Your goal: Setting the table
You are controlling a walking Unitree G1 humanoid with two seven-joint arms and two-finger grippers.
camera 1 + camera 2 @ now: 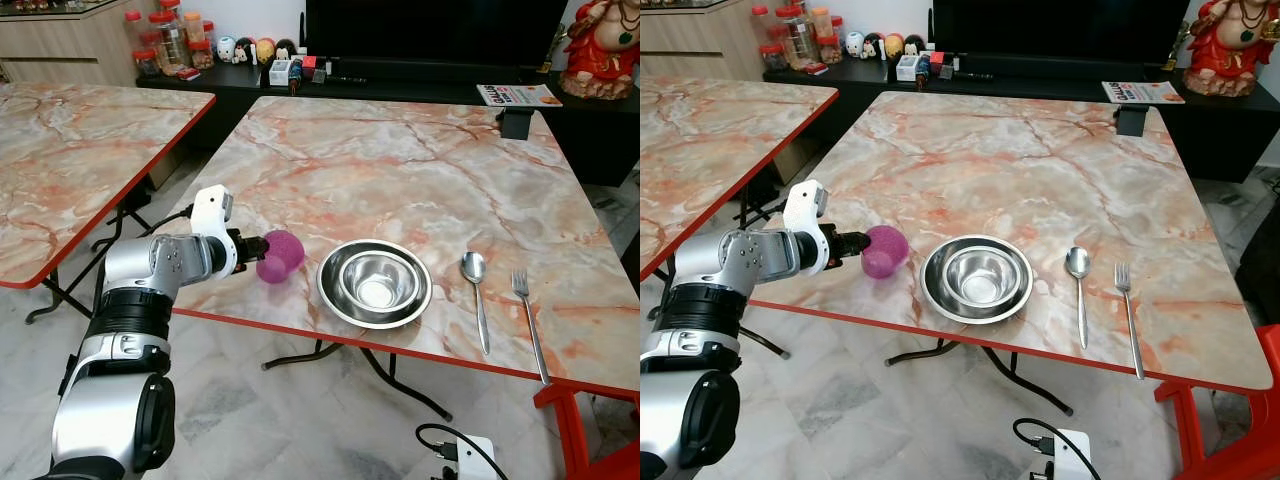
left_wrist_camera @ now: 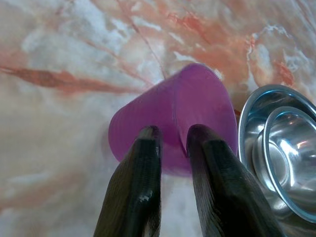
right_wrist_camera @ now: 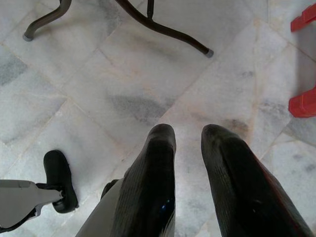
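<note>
Marble-patterned with a red rim, the table [image 1: 420, 170] carries a purple cup [image 1: 279, 256] lying tilted near its front edge, just left of the steel bowls [image 1: 375, 282]; the left gripper [image 2: 173, 140] pinches the cup's rim, one finger inside and one outside, its fingers [image 2: 143, 168] narrow; cup and bowls sit close but apart, leaving little room between them; right of the bowls lie a spoon [image 1: 476, 290] and a fork [image 1: 528, 318], side by side and apart; beyond the bowls the marble top lies bare to a small black stand [image 1: 516, 122] at the far edge; a second table [image 1: 70, 150] stands left of the bowls across a floor gap; the right gripper [image 3: 187, 136] hangs over floor tiles, fingers slightly parted, holding nothing.
</note>
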